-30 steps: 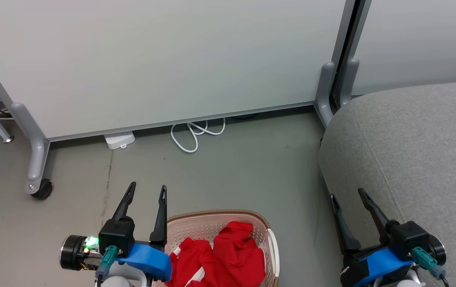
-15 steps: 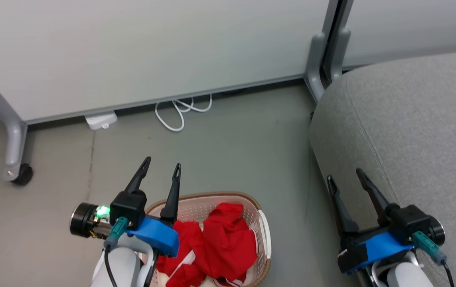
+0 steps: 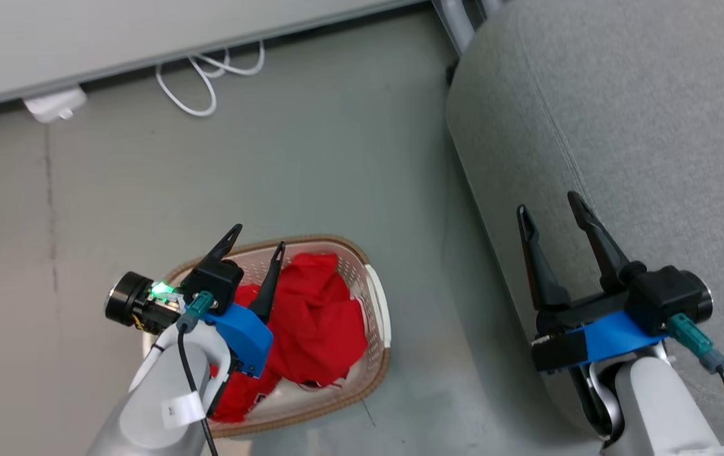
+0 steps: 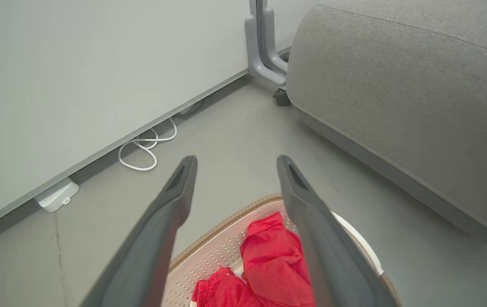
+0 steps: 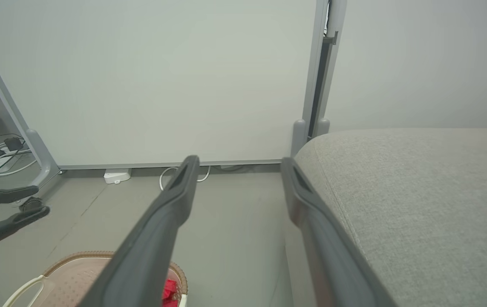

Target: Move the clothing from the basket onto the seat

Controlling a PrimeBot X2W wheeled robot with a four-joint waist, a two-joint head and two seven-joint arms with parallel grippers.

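Red clothing [image 3: 311,316] lies crumpled in the cream basket [image 3: 375,297] with a brown rim, on the floor at lower centre of the head view. My left gripper [image 3: 257,237] hovers open above the basket's far left part, nothing between its fingers. In the left wrist view the clothing [image 4: 273,264] and basket [image 4: 222,247] show below the open left gripper [image 4: 234,164]. The grey seat [image 3: 621,126] fills the right side. My right gripper [image 3: 548,206] is open and empty above the seat's left edge. The right wrist view shows that right gripper [image 5: 239,164], the seat [image 5: 418,192] and the basket [image 5: 73,273].
A white partition wall with grey wheeled legs [image 4: 264,55] stands behind the floor. A white cable coil [image 3: 203,82] and a white power strip [image 3: 51,104] lie at its foot. Bare grey floor lies between the basket and the seat.
The head camera has tilted down and turned, so the whole scene slid up and left. My left gripper has moved from beside the basket to over the clothing. Both grippers stay open.
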